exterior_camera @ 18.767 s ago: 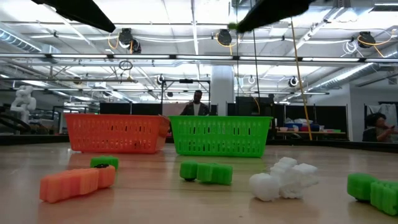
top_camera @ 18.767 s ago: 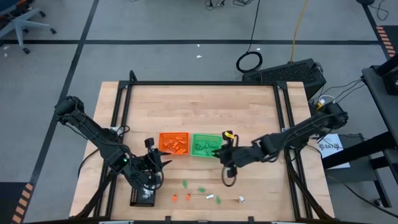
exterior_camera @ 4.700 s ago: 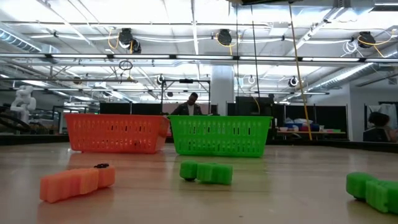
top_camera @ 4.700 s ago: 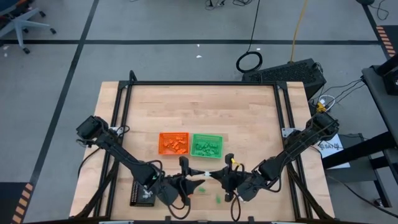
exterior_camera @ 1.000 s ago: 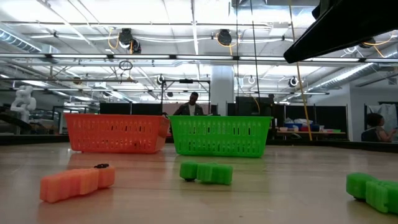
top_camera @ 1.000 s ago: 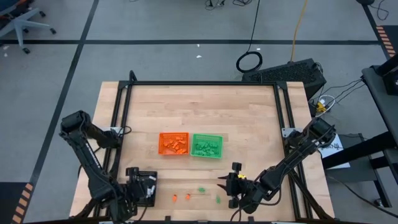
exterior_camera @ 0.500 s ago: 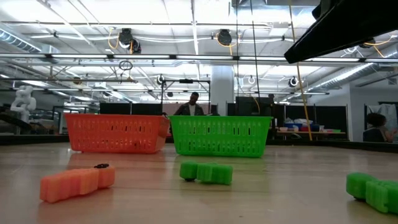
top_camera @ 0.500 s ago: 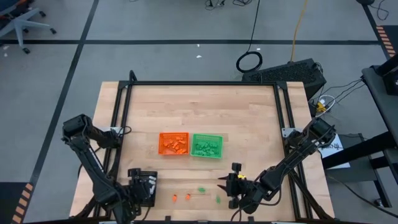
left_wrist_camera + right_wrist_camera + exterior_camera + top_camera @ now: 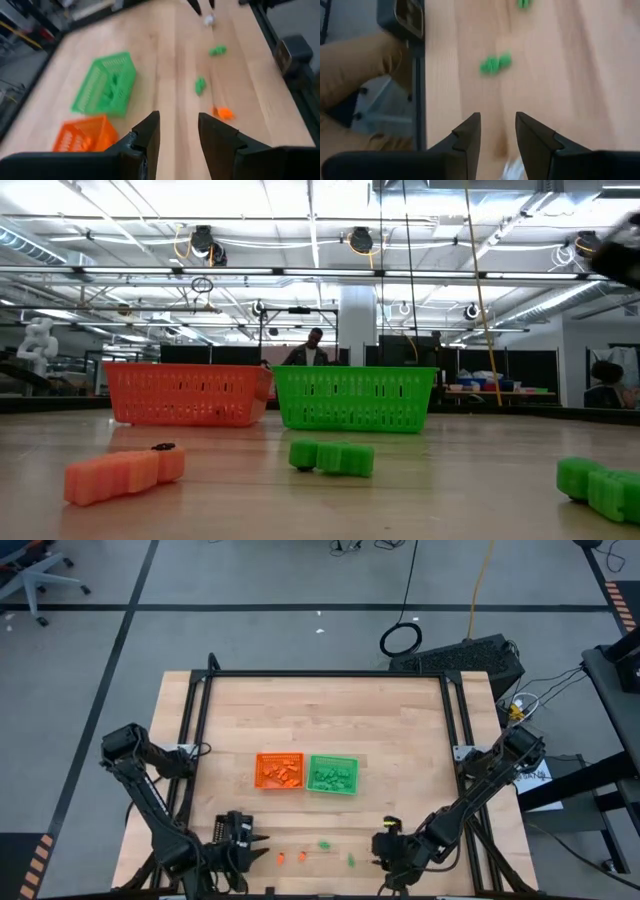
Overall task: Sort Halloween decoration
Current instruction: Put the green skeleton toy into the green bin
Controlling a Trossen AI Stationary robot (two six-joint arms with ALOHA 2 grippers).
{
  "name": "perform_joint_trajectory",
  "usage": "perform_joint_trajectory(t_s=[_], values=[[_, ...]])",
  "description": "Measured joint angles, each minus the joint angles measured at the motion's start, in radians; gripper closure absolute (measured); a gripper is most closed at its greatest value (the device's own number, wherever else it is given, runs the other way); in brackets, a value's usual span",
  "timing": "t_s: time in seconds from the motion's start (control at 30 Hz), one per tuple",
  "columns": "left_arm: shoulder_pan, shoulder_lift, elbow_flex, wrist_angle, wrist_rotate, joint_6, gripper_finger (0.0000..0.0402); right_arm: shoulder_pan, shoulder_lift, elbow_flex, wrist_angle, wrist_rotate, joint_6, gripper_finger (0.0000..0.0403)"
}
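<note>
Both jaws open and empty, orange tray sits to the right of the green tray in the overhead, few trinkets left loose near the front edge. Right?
Not quite. The high view shows the orange tray to the left of the green tray, not the right. The rest holds: the left gripper and right gripper are open and empty, with loose trinkets near the front edge.

Four loose trinkets lie flat on the bare wood in a loose row between the two sets of jaws: a pair of small orange pieces (image 9: 290, 857) just ahead of the left gripper (image 9: 258, 852), whose fingers stand apart with nothing between them; a green piece (image 9: 324, 845) midway; another green piece (image 9: 350, 861) just before the right gripper (image 9: 378, 848), fingers likewise parted and empty; from table height the orange piece (image 9: 124, 473) and the green ones (image 9: 331, 457) look blocky and ridged; well beyond both jaws, sorted orange trinkets (image 9: 281, 773) and green trinkets (image 9: 331, 777) lie heaped in like-coloured baskets.
</note>
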Motion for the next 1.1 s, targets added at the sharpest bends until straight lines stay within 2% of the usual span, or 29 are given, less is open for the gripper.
perform_joint_trajectory(t_s=[0.17, 0.3, 0.43, 0.6, 0.8, 0.97, 1.1], values=[[0.048, 0.004, 0.0, 0.079, -0.022, 0.097, 0.0272, 0.038, 0.0, 0.066, -0.166, -0.071, 0.18, 0.0293], [0.088, 0.038, 0.0, 0.088, -0.022, 0.098, 0.0272, 0.082, 0.0, 0.115, -0.208, 0.028, 0.211, 0.0293], [0.117, 0.08, 0.0, 0.113, -0.022, 0.098, 0.0272, 0.095, 0.019, 0.121, -0.161, 0.173, 0.144, 0.0293], [0.143, 0.099, 0.0, 0.207, 0.062, 0.097, 0.0272, 0.064, 0.073, 0.121, -0.089, 0.235, 0.05, 0.0293], [0.142, 0.099, 0.0, 0.307, 0.113, 0.096, 0.0272, 0.034, 0.136, 0.121, 0.036, 0.239, -0.002, 0.0293], [0.143, 0.1, 0.0, 0.316, 0.114, 0.096, 0.0272, 0.038, 0.164, 0.121, 0.04, 0.214, 0.012, 0.0293], [0.143, 0.1, 0.0, 0.323, 0.115, 0.096, 0.0272, 0.039, 0.192, 0.121, 0.048, 0.213, -0.054, 0.0293]])
